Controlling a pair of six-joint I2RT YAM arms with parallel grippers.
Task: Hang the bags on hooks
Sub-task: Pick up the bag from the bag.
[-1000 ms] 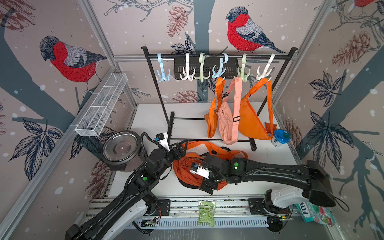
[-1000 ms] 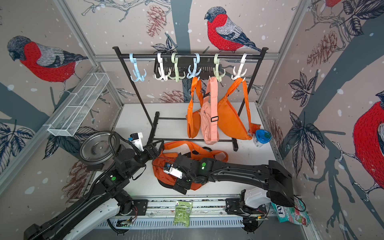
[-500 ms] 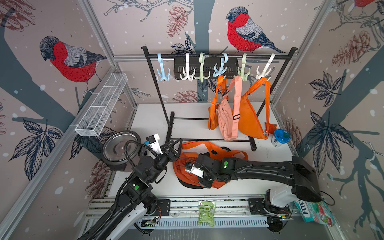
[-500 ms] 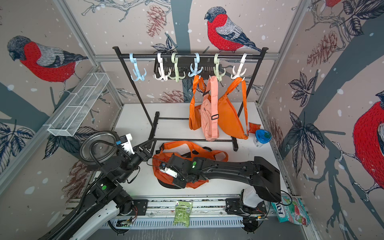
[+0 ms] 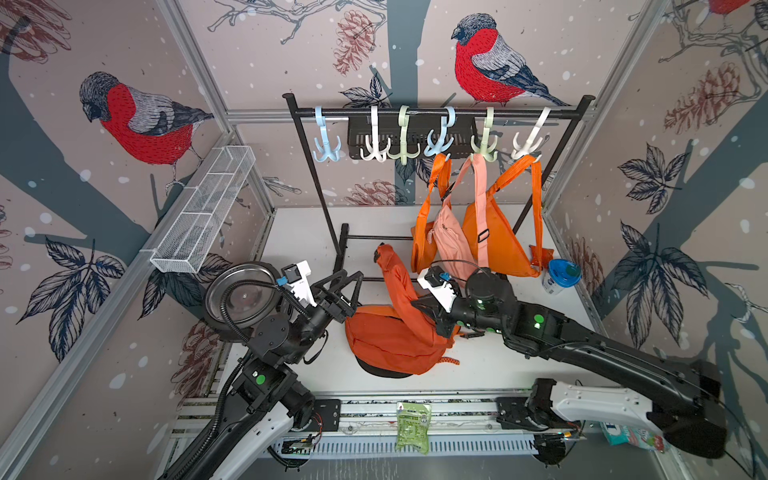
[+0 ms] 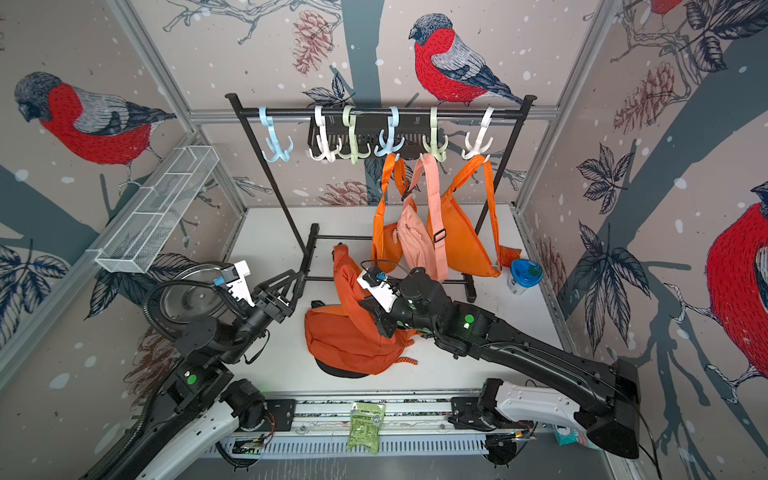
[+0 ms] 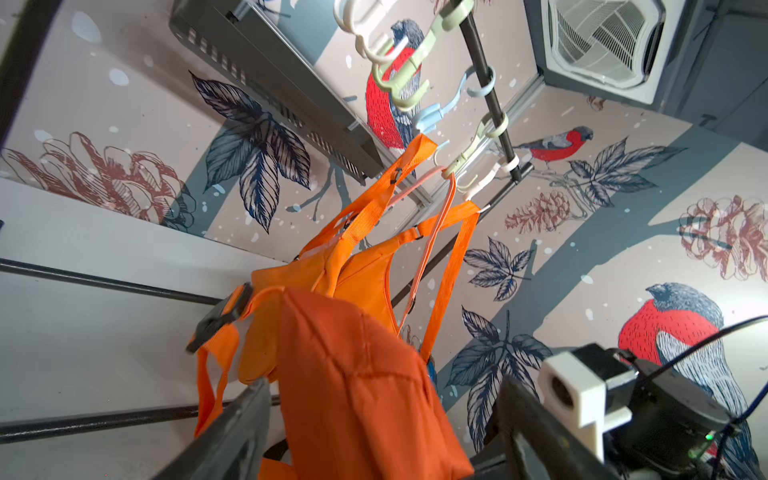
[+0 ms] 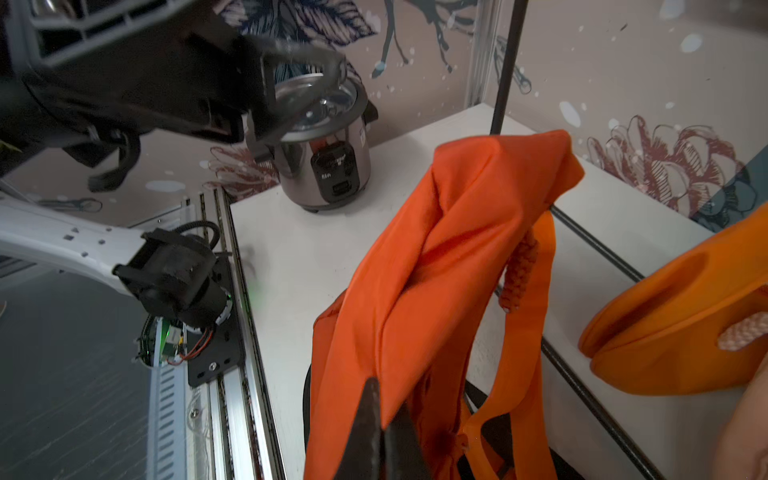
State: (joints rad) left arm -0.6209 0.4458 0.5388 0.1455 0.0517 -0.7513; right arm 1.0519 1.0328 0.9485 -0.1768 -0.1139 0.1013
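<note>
Bag (image 5: 386, 340) pinched in right jaws

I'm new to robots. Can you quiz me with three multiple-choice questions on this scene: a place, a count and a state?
1. The blue-lidded cup stands: A in the wire basket; B on the cooker; C on the table.
2. Bags hanging from hooks: A one; B three; C five.
3. The right gripper is: A shut on the orange backpack; B open; C shut on a hook.
1C: it stands on the white tabletop. 2B: two orange, one pink. 3A: its jaws pinch the fabric.
</note>
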